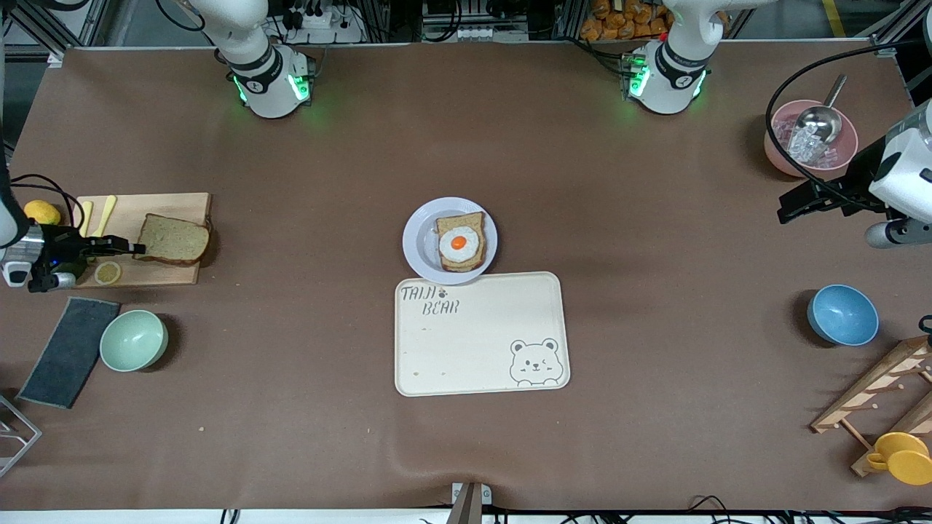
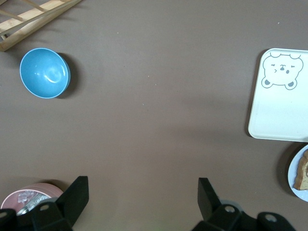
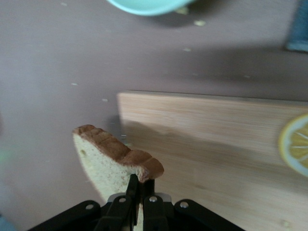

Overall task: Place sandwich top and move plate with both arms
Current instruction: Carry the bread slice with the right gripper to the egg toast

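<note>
Arm shells: two glossy white jointed robot arms, the right arm (image 1: 244,40) and the left arm (image 1: 688,33), rounded in section.
Joint bands: grey-black rings around each arm just above its base.
Bases: white rounded bases, each lit green on both flanks.
Left wrist: white housing (image 1: 906,171) with a grey cylinder beneath and a black cable looping up from it.
Left gripper (image 2: 142,197): matte black, two blocky wedge-shaped fingers (image 2: 77,195), silver rivets at their roots.
Right wrist: silver-grey and white block (image 1: 18,258) carrying black cables.
Right gripper (image 3: 139,185): black, slim fingers (image 3: 131,185), small round silver screws on the black knuckles just under them.
</note>
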